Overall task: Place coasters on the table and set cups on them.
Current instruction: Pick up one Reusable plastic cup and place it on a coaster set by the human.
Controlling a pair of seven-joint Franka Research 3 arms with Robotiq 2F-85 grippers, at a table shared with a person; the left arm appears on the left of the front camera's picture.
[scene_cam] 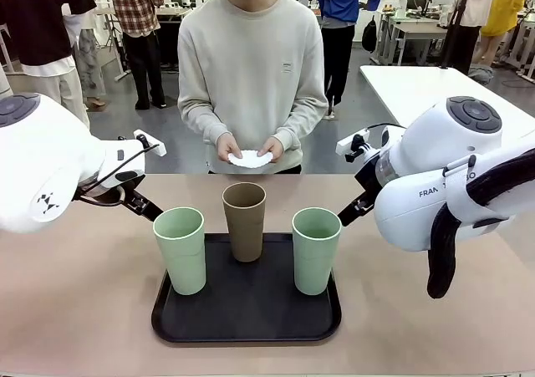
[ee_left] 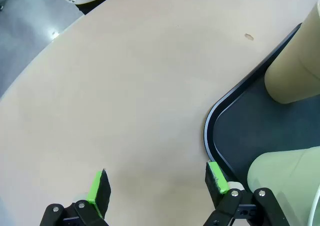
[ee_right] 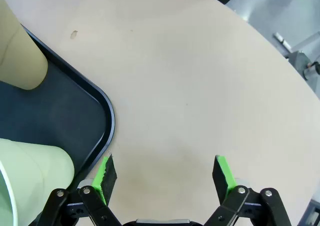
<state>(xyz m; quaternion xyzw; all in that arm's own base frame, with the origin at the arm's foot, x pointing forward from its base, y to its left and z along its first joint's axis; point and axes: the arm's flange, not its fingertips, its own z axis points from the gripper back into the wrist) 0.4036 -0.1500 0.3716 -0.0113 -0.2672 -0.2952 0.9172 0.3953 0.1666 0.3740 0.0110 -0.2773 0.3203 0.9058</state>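
Counter point(scene_cam: 75, 310): beige-pink top with a rounded edge, bare apart from one black tray point(scene_cam: 251, 327) near the middle. There is a small dark mark on it just beyond the middle of the tray's far edge. Room: grey floor, one white table point(scene_cam: 418, 84) far right, several people standing at the back.

Cups: 3, all upright on the tray. Green cup point(scene_cam: 180, 250) at the near left, brown cup point(scene_cam: 244, 221) at the far middle, second green cup point(scene_cam: 315, 250) at the near right. They stand apart from each other.

Coasters point(scene_cam: 249, 159): a white bunch held in both hands of the person at the far side, above the counter's far edge. Count can't be read.

Arms: 2. Left arm's fingers point(ee_left: 96, 190) are spread wide and hold nothing, over bare counter just left of the tray's left edge. Right arm's fingers point(ee_right: 224, 172) are also spread wide and hold nothing, over bare counter just right of the tray's right edge.
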